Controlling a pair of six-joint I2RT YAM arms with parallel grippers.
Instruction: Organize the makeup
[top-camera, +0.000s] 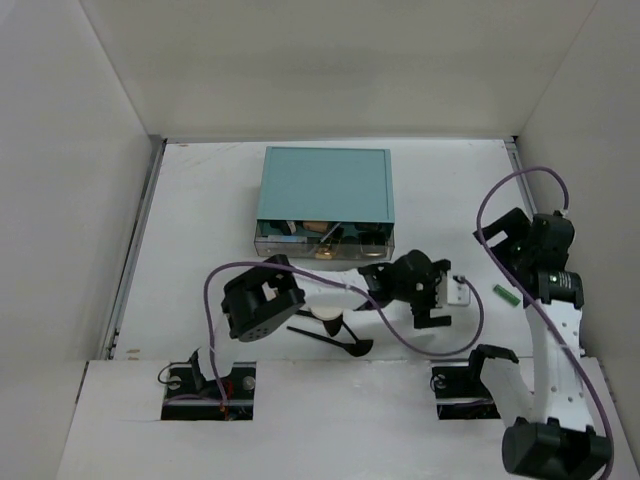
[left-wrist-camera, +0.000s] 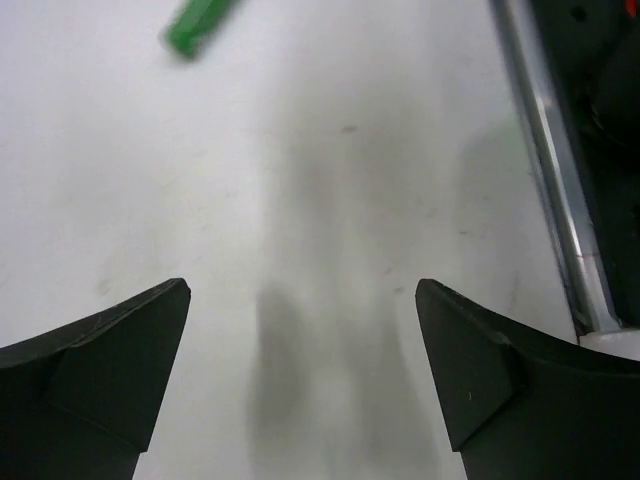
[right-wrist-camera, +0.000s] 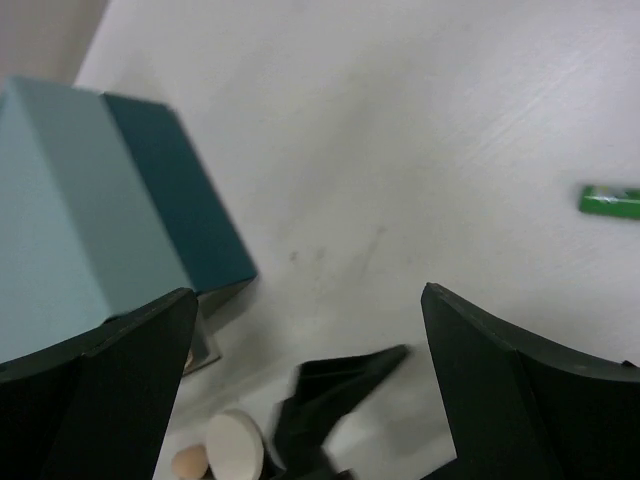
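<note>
Now both the left tool (left-wrist-camera: 300, 290) and the right tool (right-wrist-camera: 310, 295) are wide open and hold nothing. The green pencil (left-wrist-camera: 203, 27) lies on the tabletop (left-wrist-camera: 330, 150), ahead of the left tool. It looks light, thin, hard, and may roll; pinch its middle.

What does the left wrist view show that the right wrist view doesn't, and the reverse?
Left wrist only: a metal rail running along the table's edge. Right wrist only: the teal drawer box, the round cream puff and the peach sponge next to it. Both: the green pencil lying on the white table.
</note>
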